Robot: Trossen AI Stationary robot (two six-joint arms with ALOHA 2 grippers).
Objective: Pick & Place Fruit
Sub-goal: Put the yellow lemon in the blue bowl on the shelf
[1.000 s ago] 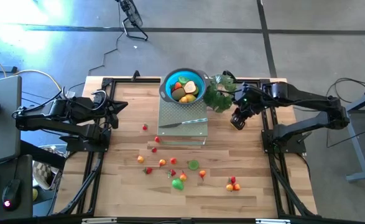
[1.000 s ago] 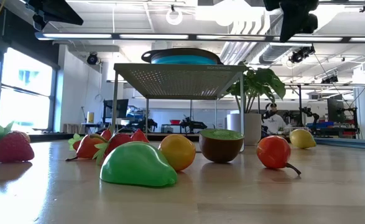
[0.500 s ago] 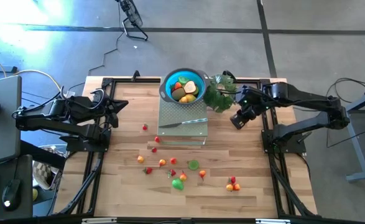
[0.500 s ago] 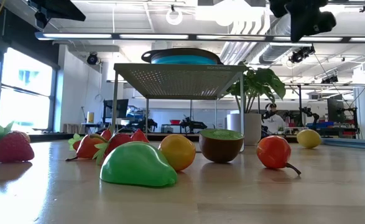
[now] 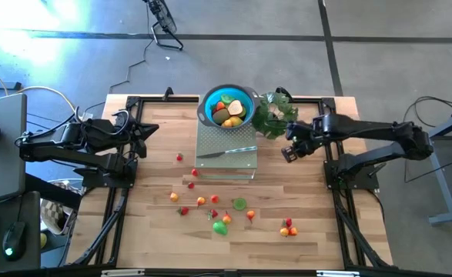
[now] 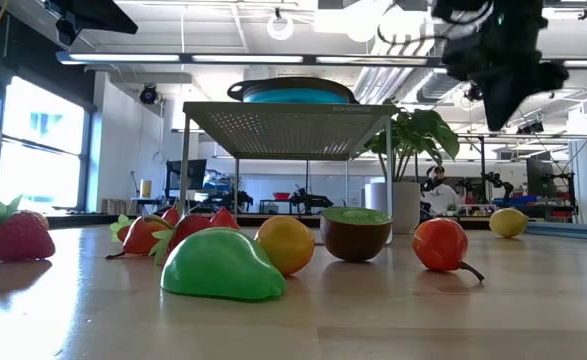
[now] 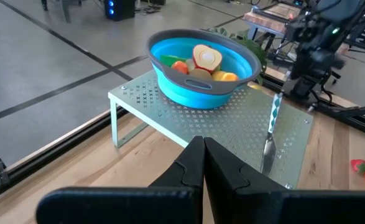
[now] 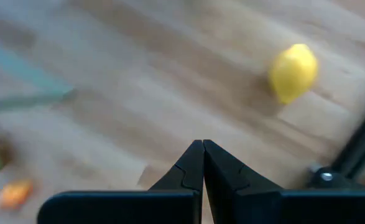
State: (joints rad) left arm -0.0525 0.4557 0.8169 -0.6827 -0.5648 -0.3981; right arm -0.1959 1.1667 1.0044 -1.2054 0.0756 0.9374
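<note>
Plenty of fruit (image 5: pixel 226 215) is still scattered across the front half of the wooden table (image 5: pixel 156 231), while a few pieces already sit in the blue bowl (image 5: pixel 227 106) on top of the perforated metal rack (image 5: pixel 226 158). Both arms are empty-handed: the left gripper (image 7: pixel 203 163) waits at the table's left edge with its fingers pressed together, and the right gripper (image 8: pixel 203 163) hangs pinched shut above the table just right of the rack.

My guess is these toys are light, hard and a bit slick, so the round ones will roll (take them across the widest part, not by a stem or leaf).

The right wrist view shows the lemon (image 8: pixel 293 71) lying loose on the wood beyond its fingers; from overhead it's hidden. Low view shows the green pear (image 6: pixel 221 265) up close.
</note>
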